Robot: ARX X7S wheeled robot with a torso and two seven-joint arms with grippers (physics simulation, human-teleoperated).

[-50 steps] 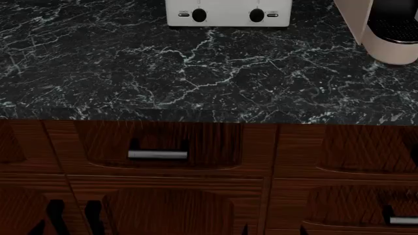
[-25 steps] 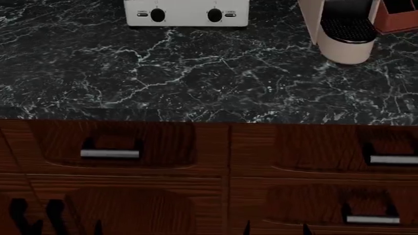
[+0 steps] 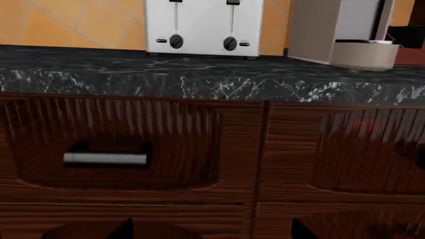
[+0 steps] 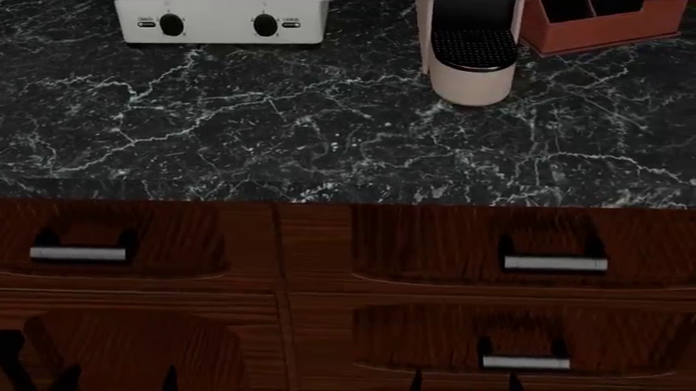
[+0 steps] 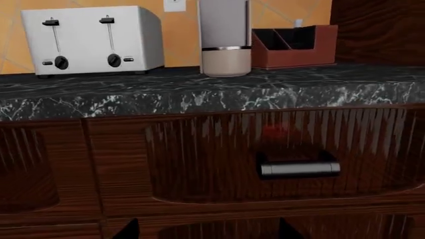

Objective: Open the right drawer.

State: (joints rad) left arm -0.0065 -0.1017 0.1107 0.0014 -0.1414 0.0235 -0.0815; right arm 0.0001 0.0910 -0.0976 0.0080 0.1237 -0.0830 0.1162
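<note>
Sitting flush and closed under the black marble countertop (image 4: 326,138), the right drawer (image 4: 490,244) fills the centre-right of the head view, its silver bar handle (image 4: 555,263) in the recessed panel at right of centre. A narrower drawer (image 4: 130,244) with a shorter handle (image 4: 77,254) lies at mid-left, and a white toaster (image 4: 221,20), coffee machine (image 4: 470,49) and brown organizer (image 4: 604,24) line the top edge. Only dark finger tips show at the bottom edges, and they stand well apart, so both grippers' jaws are parted.

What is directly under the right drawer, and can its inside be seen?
Under the right drawer sits another drawer front with its own silver handle. The right drawer is closed, so its inside is hidden.
</note>
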